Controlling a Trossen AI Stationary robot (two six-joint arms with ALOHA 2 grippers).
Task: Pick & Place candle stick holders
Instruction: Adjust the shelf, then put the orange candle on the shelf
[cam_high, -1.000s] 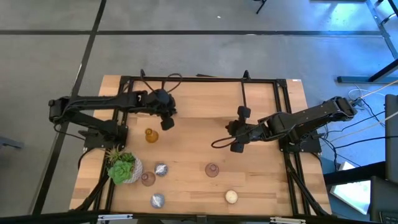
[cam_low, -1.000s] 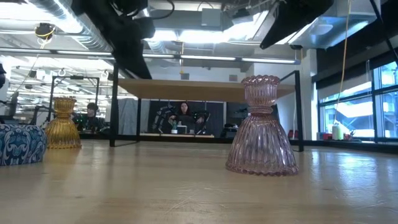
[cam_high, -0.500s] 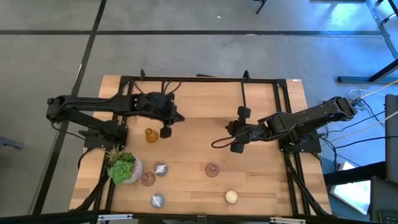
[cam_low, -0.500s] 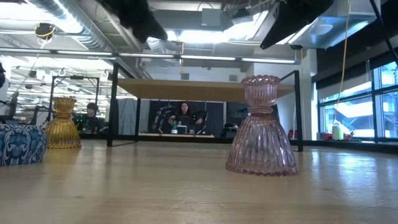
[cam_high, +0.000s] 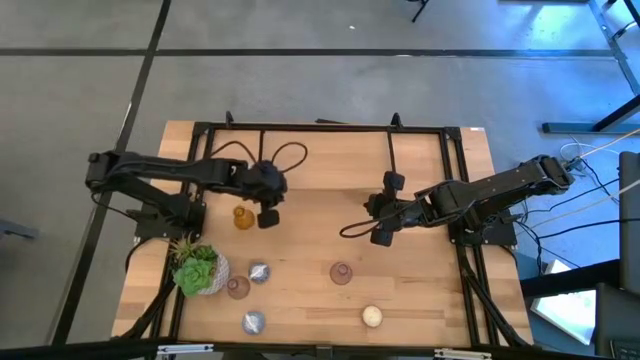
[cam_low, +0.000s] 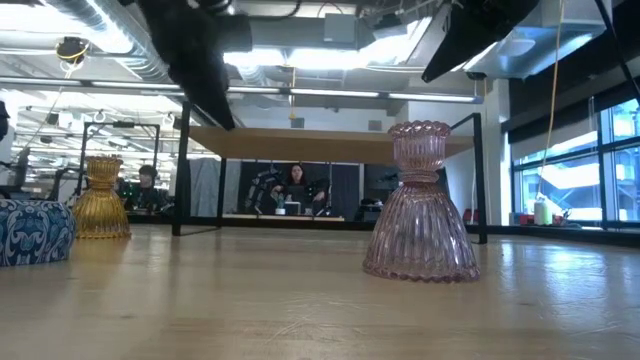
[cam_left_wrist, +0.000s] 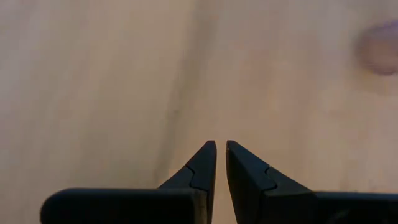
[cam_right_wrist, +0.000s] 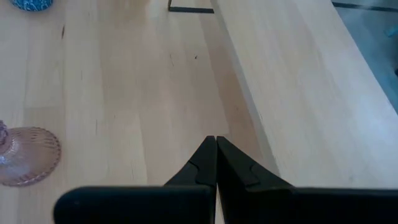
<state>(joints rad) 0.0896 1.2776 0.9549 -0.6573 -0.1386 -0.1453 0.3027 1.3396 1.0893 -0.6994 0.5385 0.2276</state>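
With its fingers nearly closed on nothing, the left gripper (cam_high: 267, 216) hung well above the table, to the side of the amber holder (cam_high: 241, 217) and clear of it, while the right gripper (cam_high: 378, 236) waited clenched.

Overhead looks down; low level; both show pink holder (cam_high: 341, 273).

Left arm reaches in from the table's left edge toward the middle, elbow folded back, wrist turned down – left gripper (cam_high: 267, 217) points at the tabletop, fingers (cam_left_wrist: 202, 167) nearly together with a thin slit between the tips, nothing in them. Right arm comes in from the right edge, stretched low toward centre – right gripper (cam_high: 379, 236) has its fingers (cam_right_wrist: 204, 163) pressed fully together, empty.
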